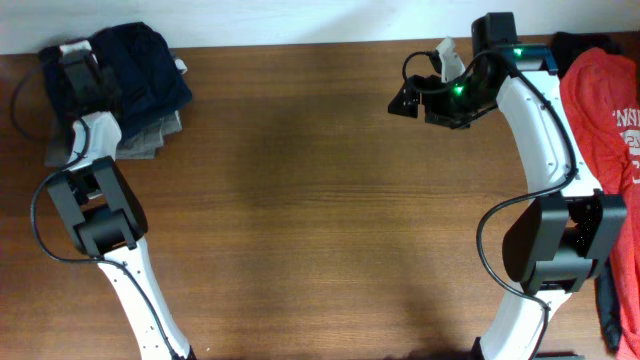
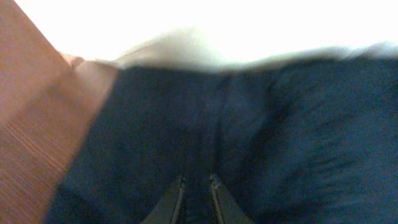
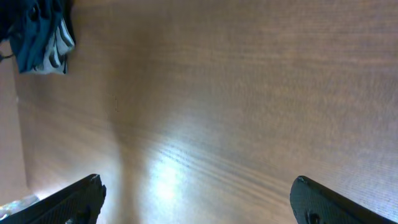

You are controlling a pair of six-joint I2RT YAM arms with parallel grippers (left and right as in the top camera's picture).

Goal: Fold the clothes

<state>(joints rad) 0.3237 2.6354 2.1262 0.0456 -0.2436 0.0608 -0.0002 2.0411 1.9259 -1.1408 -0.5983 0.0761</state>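
Both outstretched, left hand [image 2: 198, 190] over navy garment [image 2: 286, 137], right hand [image 3: 196, 190] spread

Overhead looks down; left wrist closely shares its navy garment [image 1: 150, 65].

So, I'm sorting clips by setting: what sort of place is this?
Likely a robotics lab or test bench: a white-and-black left arm and right arm stand at a brown wooden table, with a folded dark navy garment and a red white-lettered T-shirt at opposite ends.
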